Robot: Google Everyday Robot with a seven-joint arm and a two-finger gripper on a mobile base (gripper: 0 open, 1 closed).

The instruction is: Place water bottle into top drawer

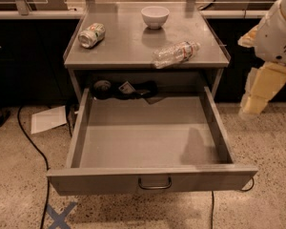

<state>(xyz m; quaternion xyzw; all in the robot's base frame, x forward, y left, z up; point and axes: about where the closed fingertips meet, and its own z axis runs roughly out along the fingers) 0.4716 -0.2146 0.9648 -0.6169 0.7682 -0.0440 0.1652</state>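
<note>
The water bottle (pixel 175 53), clear and crinkled with a white-and-red label, lies on its side at the right front of the cabinet top (pixel 124 51). The top drawer (pixel 148 142) is pulled wide open below it, with its loop handle (pixel 154 183) at the front centre. The drawer floor is bare apart from dark items (pixel 126 88) at its back. My gripper (pixel 260 92) hangs in the air to the right of the cabinet, beside the drawer's right side, well apart from the bottle and holding nothing.
A dented green-and-white soda can (pixel 91 35) lies at the left of the cabinet top. A white bowl (pixel 155 16) stands at the back centre. A sheet of paper (pixel 48 119) and a black cable (pixel 31 142) lie on the floor at left.
</note>
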